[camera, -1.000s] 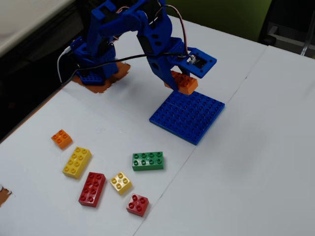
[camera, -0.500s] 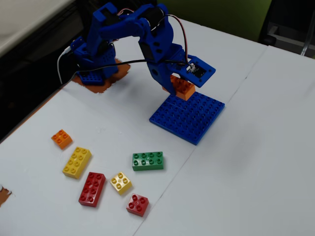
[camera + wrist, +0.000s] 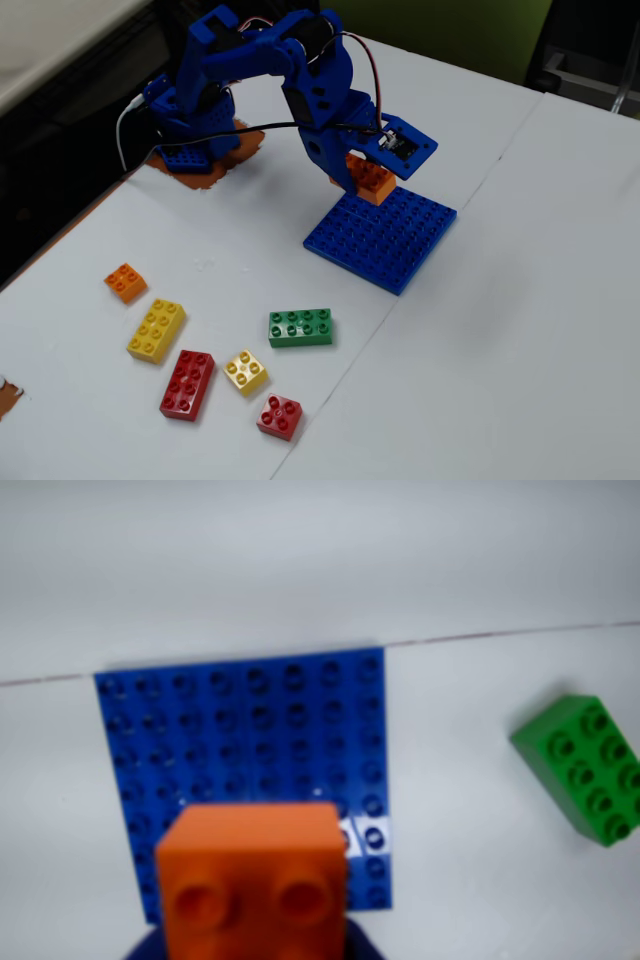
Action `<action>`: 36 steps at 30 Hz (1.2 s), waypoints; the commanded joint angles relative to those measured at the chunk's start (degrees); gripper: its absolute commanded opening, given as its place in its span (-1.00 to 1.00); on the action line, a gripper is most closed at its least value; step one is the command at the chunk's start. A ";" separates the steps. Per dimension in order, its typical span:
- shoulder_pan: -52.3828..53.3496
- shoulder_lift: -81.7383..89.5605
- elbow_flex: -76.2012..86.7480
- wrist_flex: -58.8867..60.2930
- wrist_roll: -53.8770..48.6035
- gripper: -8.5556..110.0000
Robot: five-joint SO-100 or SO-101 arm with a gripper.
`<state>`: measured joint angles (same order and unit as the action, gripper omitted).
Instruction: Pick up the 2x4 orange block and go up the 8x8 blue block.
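So the blue printed arm's gripper (image 3: 368, 180) had the orange rectangular plastic brick (image 3: 370, 178) clamped between its fingers, hanging right at the far edge of the big flat square blue studded baseplate (image 3: 382, 237). Compared with a second earlier, the brick had come in closer and dropped a bit; over the last half second it barely moved at all, so the arm looked like it was settling before the placement.

From the wrist view the orange brick (image 3: 255, 882) filled the bottom of the picture with the baseplate (image 3: 240, 740) spread out behind it, so I'd say it was lined up over the plate but not pressed onto the studs yet. Couldn't really tell if it was touching.

The green eight-stud brick (image 3: 300, 327) and the rest of the loose bricks on the white table (image 3: 520, 330) sat well apart from all this. The pick-up part looked done, just the set-down left.
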<state>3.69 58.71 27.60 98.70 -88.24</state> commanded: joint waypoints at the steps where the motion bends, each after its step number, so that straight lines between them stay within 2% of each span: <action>1: 0.09 2.37 -0.18 0.70 0.26 -0.83; 36: -0.18 2.11 -0.18 0.88 -0.62 -0.83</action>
<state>3.69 58.71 27.60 99.23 -88.51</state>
